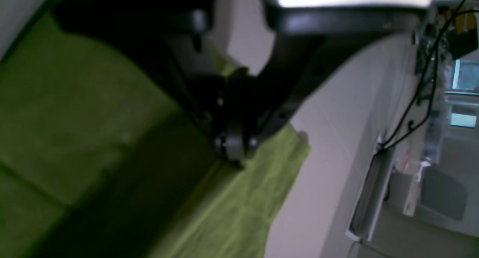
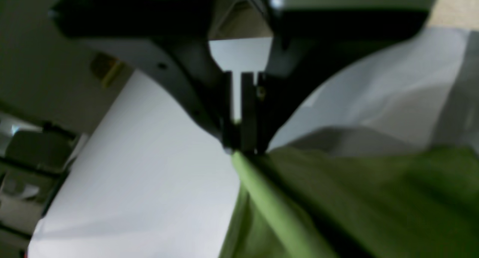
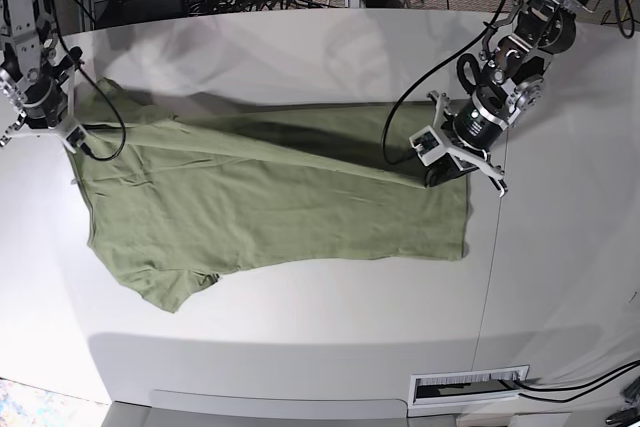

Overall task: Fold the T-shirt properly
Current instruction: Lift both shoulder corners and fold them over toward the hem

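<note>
Olive cloth fills the left wrist view: the T-shirt spreads out below and to one side of the left pincer, whose jaws are pressed together on a fold of its edge, with bare white desk on the far side. Pinching the hem like this probably lets the arm carry that edge across without the thin fabric slipping. In the right wrist view the right pincer is likewise clamped on the T-shirt, a taut ridge of cloth running away from its tips, and the white desk lying beside it; the pull suggests the fabric is being held in tension. From the base view the T-shirt lies across the desk, one long side partly folded over, with the left pincer at the hem corner and the right pincer at the shoulder end, well apart, so both ends of that edge can travel together.
</note>
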You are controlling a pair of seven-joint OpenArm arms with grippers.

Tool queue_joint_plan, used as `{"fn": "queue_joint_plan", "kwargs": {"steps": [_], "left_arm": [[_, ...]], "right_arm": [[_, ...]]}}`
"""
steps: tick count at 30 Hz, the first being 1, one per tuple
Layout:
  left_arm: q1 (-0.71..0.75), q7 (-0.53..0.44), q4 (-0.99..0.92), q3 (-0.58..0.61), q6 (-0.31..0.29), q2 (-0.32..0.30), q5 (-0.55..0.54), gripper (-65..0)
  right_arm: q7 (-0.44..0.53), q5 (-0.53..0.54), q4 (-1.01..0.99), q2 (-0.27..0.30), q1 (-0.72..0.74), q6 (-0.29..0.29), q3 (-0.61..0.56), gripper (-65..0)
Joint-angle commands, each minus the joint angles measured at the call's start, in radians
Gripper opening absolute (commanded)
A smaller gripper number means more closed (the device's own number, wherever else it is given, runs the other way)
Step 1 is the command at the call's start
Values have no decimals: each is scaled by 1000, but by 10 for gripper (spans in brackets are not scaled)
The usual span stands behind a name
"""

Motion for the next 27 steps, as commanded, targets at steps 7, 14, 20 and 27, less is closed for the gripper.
{"fn": "queue_joint_plan", "kwargs": {"steps": [7,14,20,27], "left_arm": [[-16,-14,14,-8,14,-11,5,-650],[-16,-17,14,-8,1,-11,5,-650],[-16,-15,14,-8,-16,-11,4,-650],[-16,-14,14,-8,-26,-11,-34,-650]], "right_arm": [[-37,82,-51,31,126,-30,15,-650],[-31,101,-52,30,198,-29,15,-650],[-36,50,-52,-9,221,-78,15,-600],[-61,5,-52,-47,221,-146,15,-431]]}}
